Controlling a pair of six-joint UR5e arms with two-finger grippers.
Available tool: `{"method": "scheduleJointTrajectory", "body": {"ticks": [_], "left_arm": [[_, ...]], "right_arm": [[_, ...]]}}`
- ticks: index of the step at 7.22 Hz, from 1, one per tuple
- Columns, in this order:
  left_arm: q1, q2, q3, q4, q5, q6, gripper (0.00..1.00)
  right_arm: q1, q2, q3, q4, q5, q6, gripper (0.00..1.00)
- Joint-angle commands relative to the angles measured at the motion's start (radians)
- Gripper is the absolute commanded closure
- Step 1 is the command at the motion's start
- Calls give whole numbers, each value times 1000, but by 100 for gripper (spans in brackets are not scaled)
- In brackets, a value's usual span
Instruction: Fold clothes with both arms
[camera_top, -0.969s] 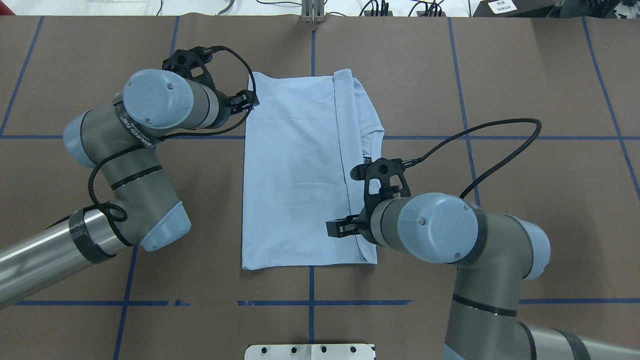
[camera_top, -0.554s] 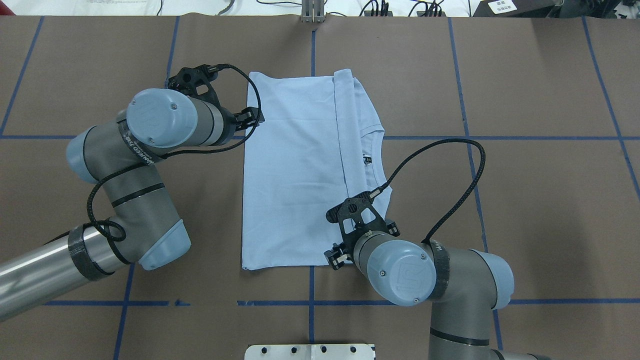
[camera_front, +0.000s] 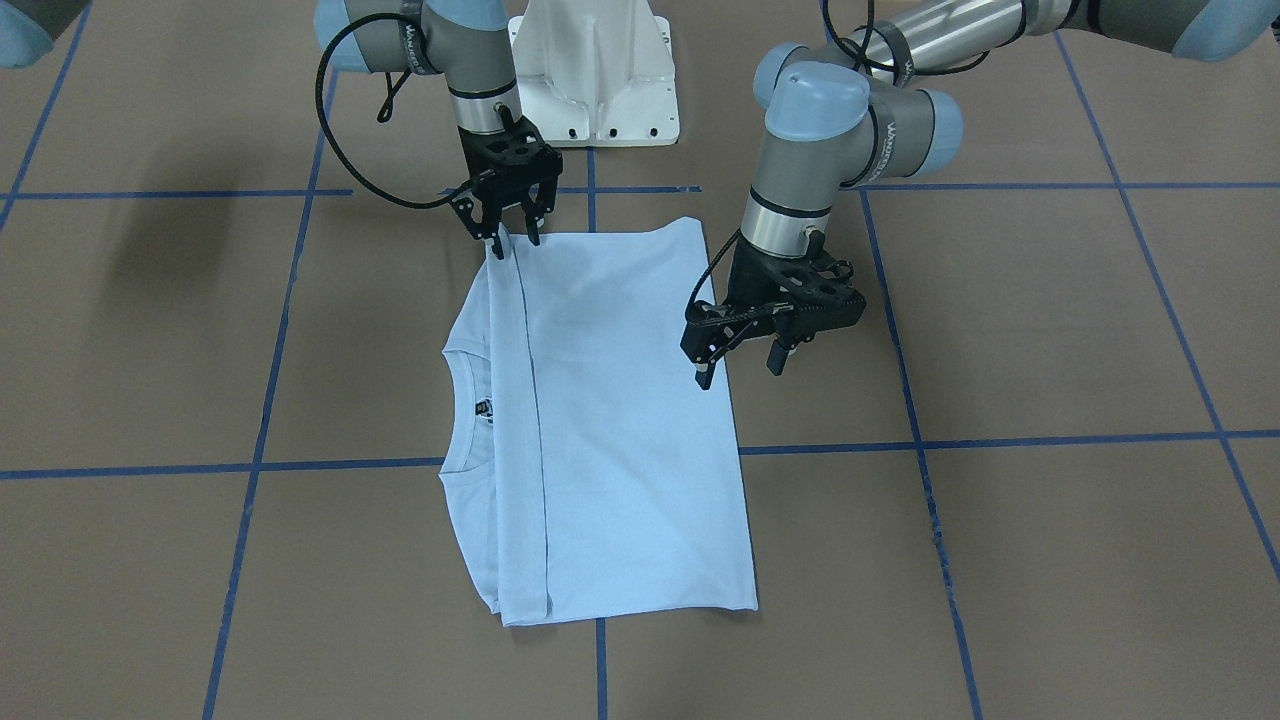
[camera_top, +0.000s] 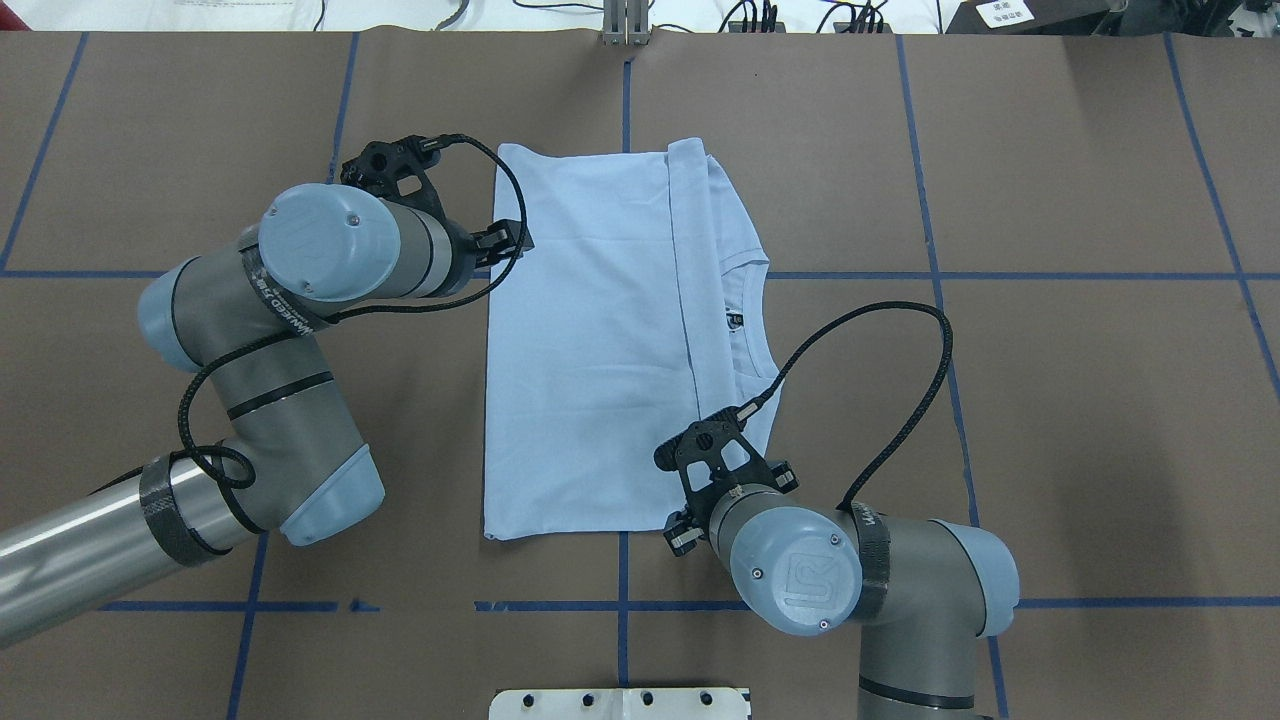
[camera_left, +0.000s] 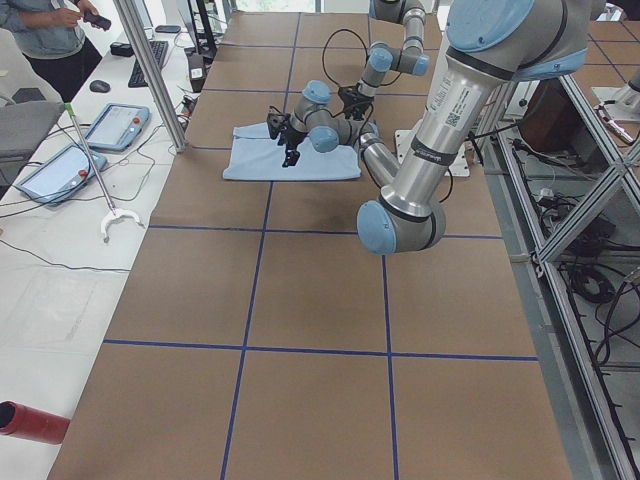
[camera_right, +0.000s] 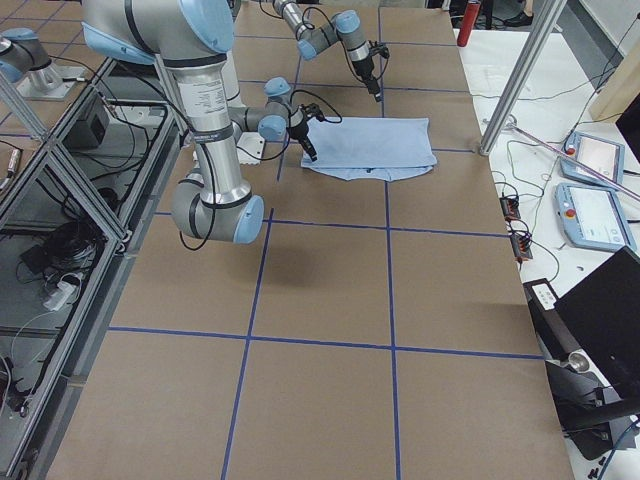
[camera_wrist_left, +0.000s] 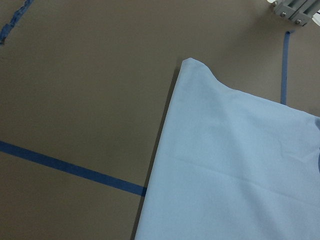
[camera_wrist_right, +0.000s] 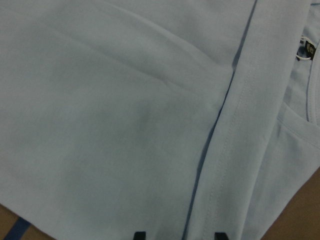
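Note:
The pale blue T-shirt (camera_top: 590, 340) lies folded flat into a long rectangle on the brown table, also seen in the front view (camera_front: 620, 430). Its collar with the black label (camera_top: 735, 320) shows at the right edge. My left gripper (camera_front: 738, 370) is open and empty, well above the shirt's left edge, one fingertip above the cloth; it shows overhead (camera_top: 505, 235). My right gripper (camera_front: 516, 243) is open over the near hem by the folded seam, partly hidden under its wrist overhead (camera_top: 680, 535). In the right wrist view its fingertips (camera_wrist_right: 140, 235) are apart above the hem.
The white pedestal base (camera_front: 595, 70) stands at the near table edge behind the shirt's hem. Blue tape lines (camera_top: 780, 275) cross the brown table cover. A metal bracket (camera_top: 625, 25) sits at the far edge. Tablets and an operator show beyond the table in the left view (camera_left: 60, 30).
My right arm swung from the shirt's right middle back to the near hem, wrist turned. My left gripper shifted slightly nearer along the left edge. The shirt has not moved.

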Motion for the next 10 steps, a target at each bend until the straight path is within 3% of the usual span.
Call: {"method": "scheduleJointTrajectory", "body": {"ticks": [1, 4, 10], "left_arm": [[4, -3, 0, 0, 0, 0, 0], [8, -3, 0, -2, 0, 0, 0], [19, -5, 6, -5, 0, 0, 0]], "right_arm": [[0, -2, -3, 0, -2, -21, 56], [5, -2, -3, 0, -2, -35, 64], [-4, -13, -3, 0, -9, -33, 65]]}}
